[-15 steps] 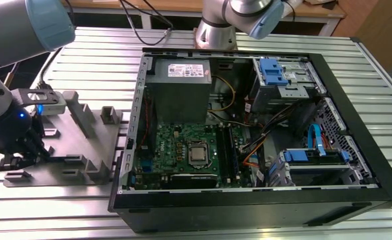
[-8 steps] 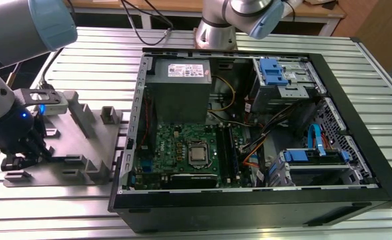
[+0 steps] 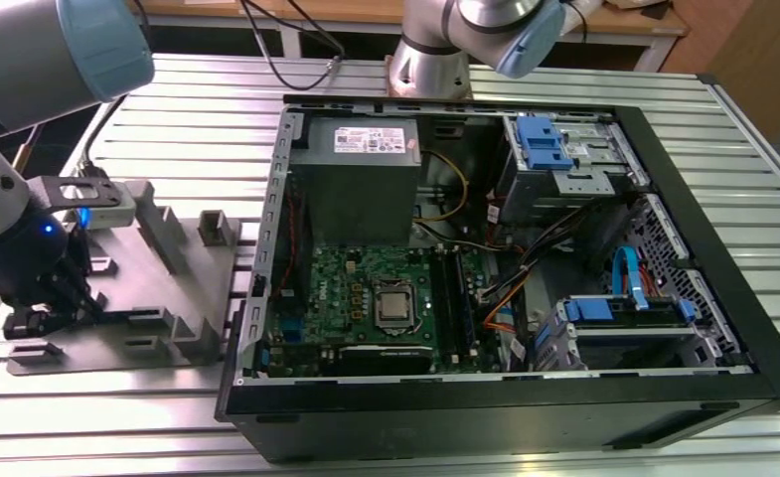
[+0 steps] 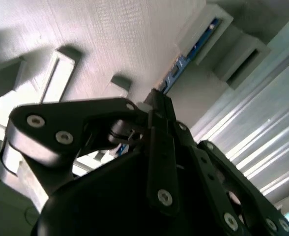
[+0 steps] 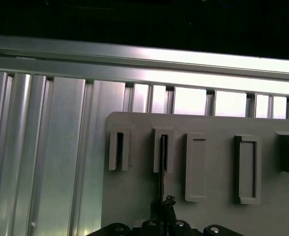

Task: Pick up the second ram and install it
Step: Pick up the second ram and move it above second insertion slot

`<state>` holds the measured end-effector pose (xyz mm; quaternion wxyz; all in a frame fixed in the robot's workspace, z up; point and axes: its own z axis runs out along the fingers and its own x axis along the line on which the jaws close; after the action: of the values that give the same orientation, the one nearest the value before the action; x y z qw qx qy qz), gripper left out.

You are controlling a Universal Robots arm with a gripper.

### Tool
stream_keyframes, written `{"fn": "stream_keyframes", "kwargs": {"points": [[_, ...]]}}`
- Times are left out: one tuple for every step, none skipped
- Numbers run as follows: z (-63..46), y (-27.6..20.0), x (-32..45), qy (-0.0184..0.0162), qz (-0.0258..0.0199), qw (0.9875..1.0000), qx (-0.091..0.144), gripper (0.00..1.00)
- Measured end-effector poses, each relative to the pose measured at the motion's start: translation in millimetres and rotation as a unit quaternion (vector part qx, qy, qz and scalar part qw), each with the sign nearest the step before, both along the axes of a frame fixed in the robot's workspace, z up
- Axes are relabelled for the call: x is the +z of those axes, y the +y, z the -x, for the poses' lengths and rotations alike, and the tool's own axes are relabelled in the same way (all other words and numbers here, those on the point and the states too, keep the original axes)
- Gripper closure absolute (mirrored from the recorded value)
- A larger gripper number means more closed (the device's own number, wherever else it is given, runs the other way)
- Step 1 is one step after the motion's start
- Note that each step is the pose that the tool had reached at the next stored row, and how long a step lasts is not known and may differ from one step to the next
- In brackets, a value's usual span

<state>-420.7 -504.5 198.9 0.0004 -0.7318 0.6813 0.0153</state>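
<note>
No text, number or sign can be made out with certainty. In the exterior view a white label (image 3: 370,141) sits on the grey power supply (image 3: 358,199) inside the open computer case (image 3: 707,298), but its print is too small to tell. The green motherboard (image 3: 343,288) carries tiny pale markings, likewise illegible.

— How much room is there around the gripper (image 4: 158,98)?
— Little. Its fingers (image 4: 160,142) pinch the memory stick (image 4: 185,61), which stands in a slotted block (image 5: 162,152) on the grey plate (image 3: 138,280). More blocks (image 5: 196,167) stand just beside it on both sides.
— And toward the computer case (image 3: 496,409)?
— Taller posts (image 3: 164,234) stand on the plate between them, with free air above. The case lies open upward. Cables (image 3: 529,253) and drive cages (image 3: 568,149) crowd its side at the exterior view's right.
</note>
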Motion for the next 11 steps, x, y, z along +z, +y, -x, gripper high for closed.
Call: {"fn": "stream_keyframes", "kwargs": {"points": [[0.0,0.0,0.0,0.0,0.0,1.0,0.0,0.91],[0.0,0.0,0.0,0.0,0.0,1.0,0.0,0.91],[-0.1,0.0,0.0,0.0,0.0,1.0,0.0,0.91],[-0.1,0.0,0.0,0.0,0.0,1.0,0.0,0.91],[-0.1,0.0,0.0,0.0,0.0,1.0,0.0,0.91],[-0.1,0.0,0.0,0.0,0.0,1.0,0.0,0.91],[-0.1,0.0,0.0,0.0,0.0,1.0,0.0,0.91],[-0.2,0.0,0.0,0.0,0.0,1.0,-0.002,0.91],[-0.2,0.0,0.0,0.0,0.0,1.0,-0.008,0.91],[-0.2,0.0,-0.1,0.0,0.0001,0.9999,-0.016,0.91],[-0.2,0.0,-0.1,0.0001,0.0001,0.9997,-0.025,0.91]]}}
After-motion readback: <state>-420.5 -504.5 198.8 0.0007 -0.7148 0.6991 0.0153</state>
